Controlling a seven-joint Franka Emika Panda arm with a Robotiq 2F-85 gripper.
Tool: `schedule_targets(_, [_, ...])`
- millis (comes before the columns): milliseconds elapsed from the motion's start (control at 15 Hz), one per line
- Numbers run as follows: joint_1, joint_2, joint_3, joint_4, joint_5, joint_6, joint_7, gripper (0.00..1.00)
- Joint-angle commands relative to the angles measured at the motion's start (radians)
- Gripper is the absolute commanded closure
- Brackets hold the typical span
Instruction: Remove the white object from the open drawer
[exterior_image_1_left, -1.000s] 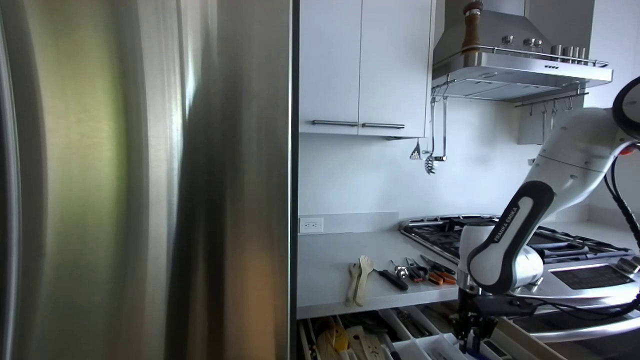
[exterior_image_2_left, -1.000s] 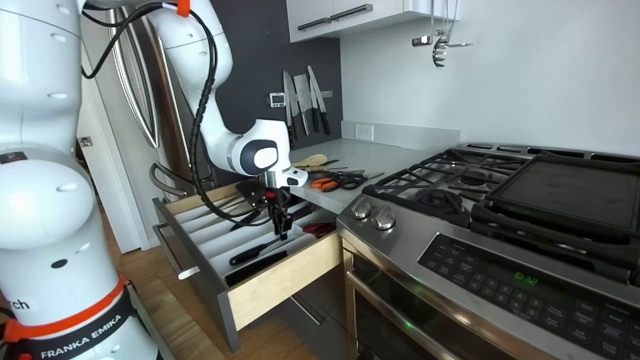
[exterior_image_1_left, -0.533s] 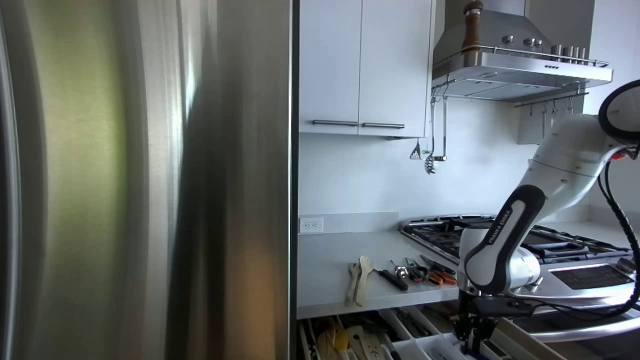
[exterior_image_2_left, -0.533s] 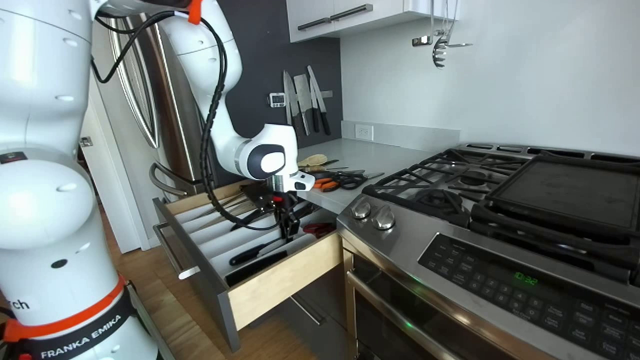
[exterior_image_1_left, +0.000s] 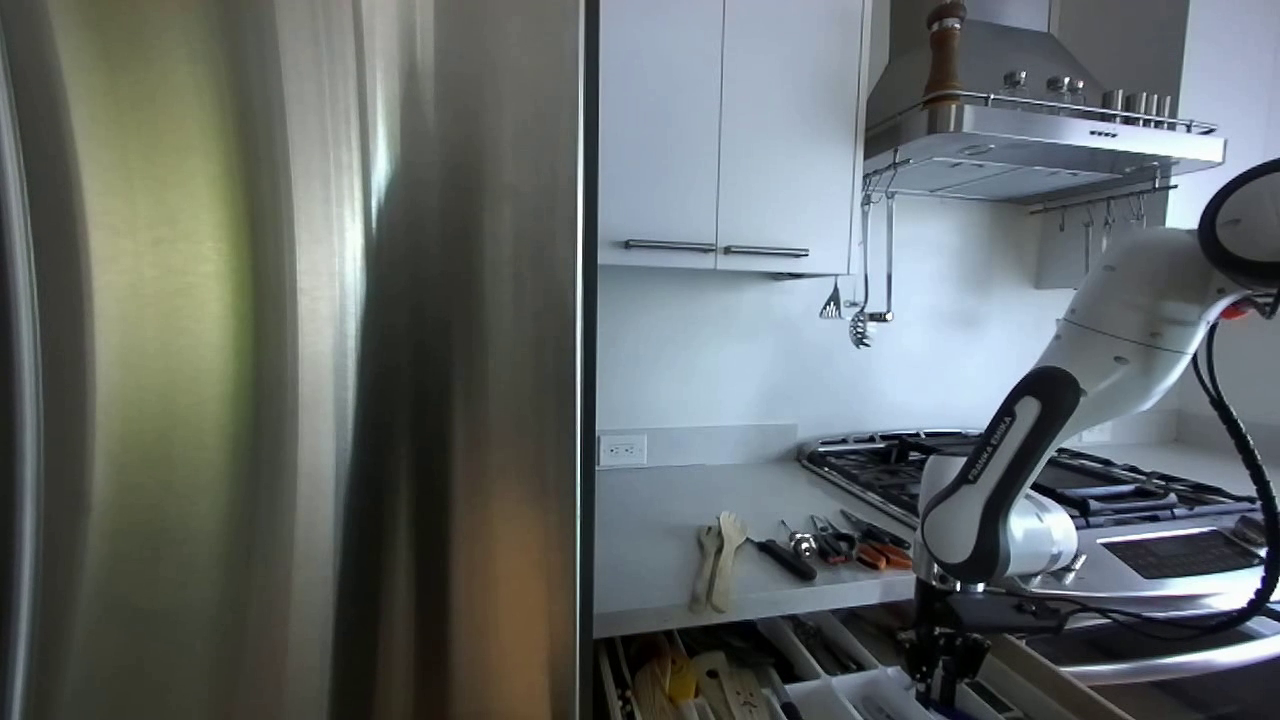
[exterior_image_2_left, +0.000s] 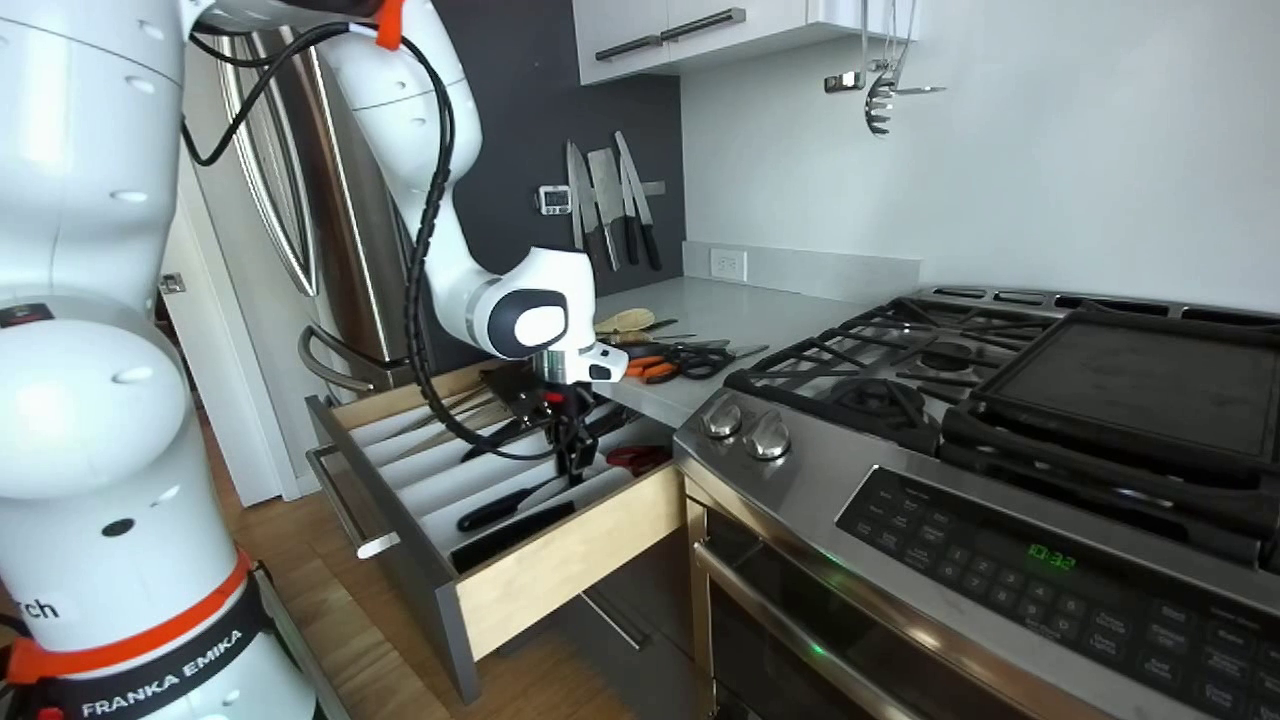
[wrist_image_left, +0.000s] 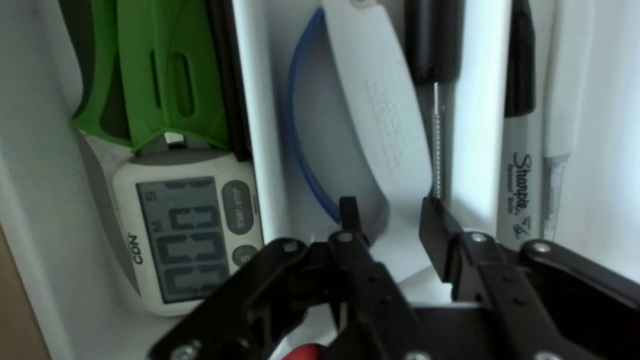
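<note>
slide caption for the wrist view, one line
Open gripper at the white object in a drawer tray, digital timer to one side, Sharpie marker to the other.

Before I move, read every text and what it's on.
"FRANKA EMIKA": robot arm; robot base
"ch", cut off: robot base
"10:32": oven display
"CDN": drawer timer
"START/STOP": timer button
"M", "S", zeros: timer screen
"Sharpie": marker
Too small or blurred: oven keys, print on white object
</note>
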Motion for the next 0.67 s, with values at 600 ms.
schedule_targets(600, [-0.020,-0.012,0.018,-0.020,0.039,-0.070,-0.119,0.63])
